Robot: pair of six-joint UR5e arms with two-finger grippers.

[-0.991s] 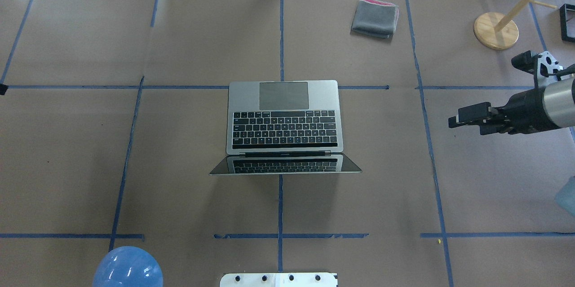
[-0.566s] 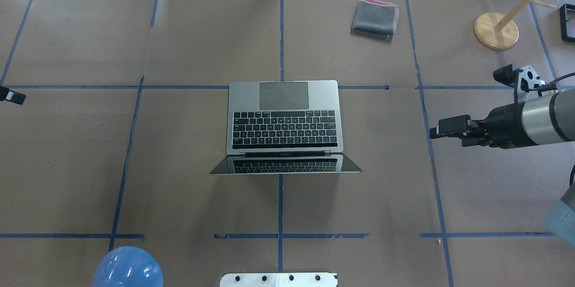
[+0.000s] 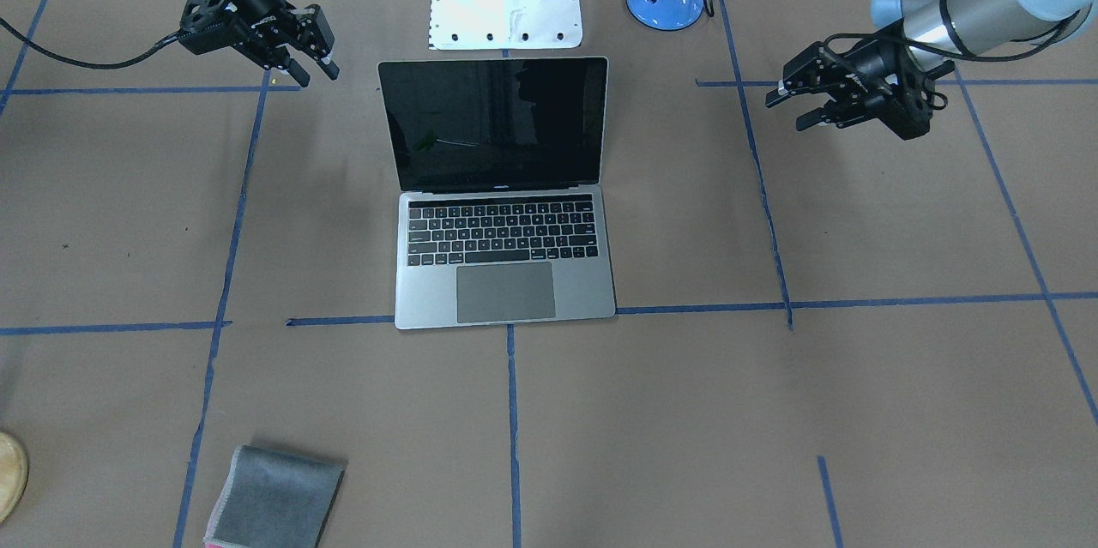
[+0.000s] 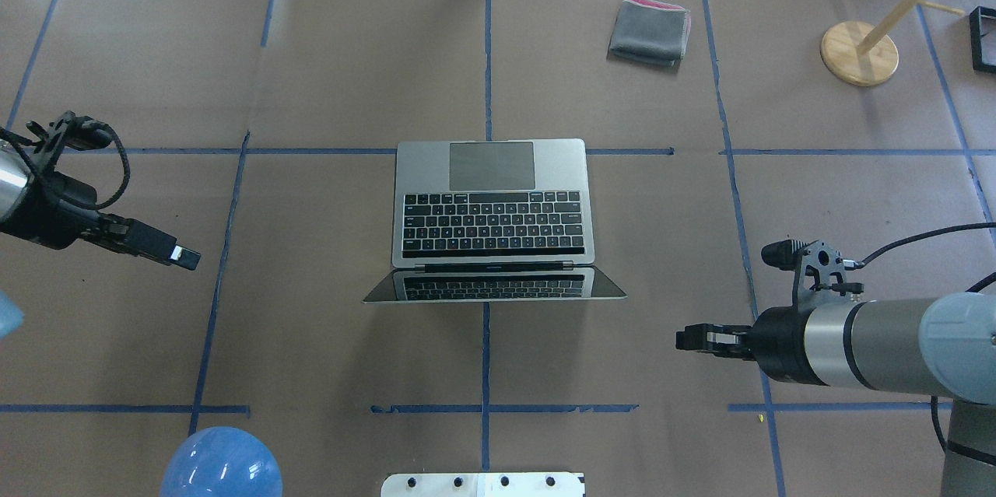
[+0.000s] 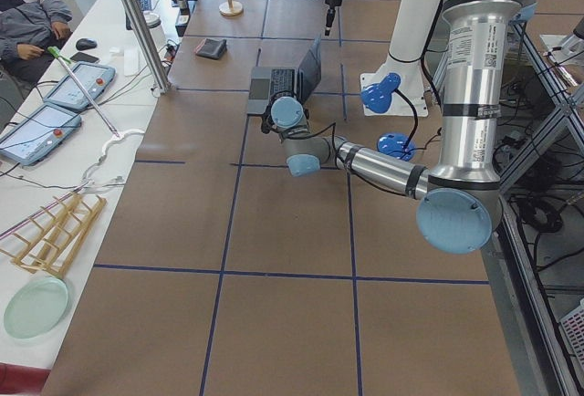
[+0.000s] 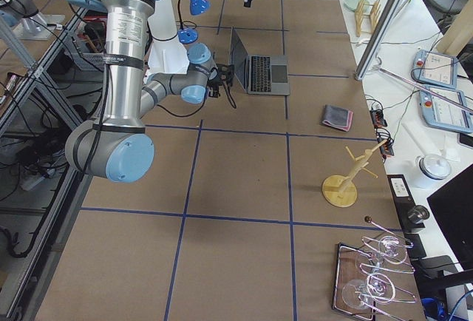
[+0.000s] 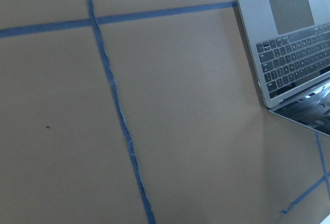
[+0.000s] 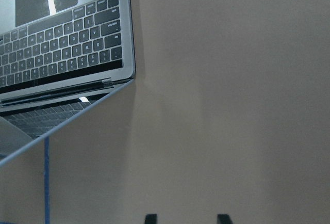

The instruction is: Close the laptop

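Observation:
The laptop (image 4: 492,201) stands open in the middle of the table, grey base flat, black screen (image 3: 493,119) raised on the robot's side. It also shows in the left wrist view (image 7: 289,43) and the right wrist view (image 8: 62,43). My left gripper (image 3: 789,109) is open and empty, hovering well to the laptop's left (image 4: 191,257). My right gripper (image 3: 317,76) is open and empty, near the screen's right edge and apart from it (image 4: 683,340). Its two fingertips (image 8: 150,218) stand apart over bare table.
A folded grey cloth (image 4: 650,32) lies at the far right of the laptop. A wooden stand (image 4: 860,54) is further right. A blue lamp (image 4: 222,466) and the white base plate (image 4: 482,484) sit at the robot's edge behind the screen.
My right arm has swung back toward the robot and inward, level with the screen. My left arm has come in from the left edge toward the laptop. The laptop has not moved.

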